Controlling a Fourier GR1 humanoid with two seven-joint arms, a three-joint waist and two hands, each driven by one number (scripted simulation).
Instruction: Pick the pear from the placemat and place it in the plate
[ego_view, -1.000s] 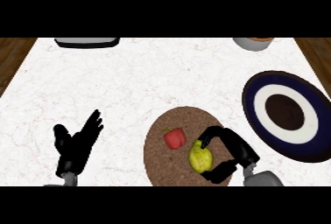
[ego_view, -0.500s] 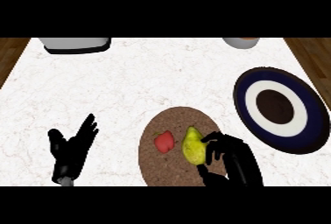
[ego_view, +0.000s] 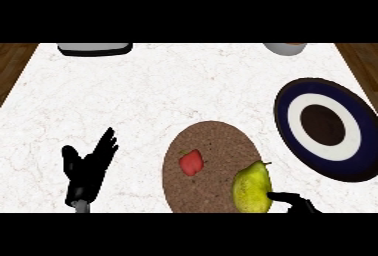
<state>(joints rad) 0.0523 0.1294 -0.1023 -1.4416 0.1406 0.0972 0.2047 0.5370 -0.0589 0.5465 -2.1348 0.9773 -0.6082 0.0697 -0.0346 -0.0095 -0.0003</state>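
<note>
A yellow-green pear (ego_view: 251, 189) stands upright over the right front edge of the round brown placemat (ego_view: 210, 145). My right hand (ego_view: 293, 202) shows only in part at the lower edge. Its dark fingers curl against the pear's right side, and the rest of the hand is cut off by the view's edge. The plate (ego_view: 291, 125), dark blue with a white ring and a dark centre, lies to the right of the placemat. My left hand (ego_view: 87, 167) rests open at the lower left, fingers up, away from the placemat.
A small red fruit (ego_view: 192, 162) lies on the placemat left of the pear. A grey container (ego_view: 94, 48) sits at the back left, and a bowl (ego_view: 284, 48) at the back right. Wooden floor shows past both side edges of the white counter.
The pear has shifted from the middle of the placemat to its right front edge with my right hand on it. That hand has sunk toward the lower edge. The left hand stayed put.
</note>
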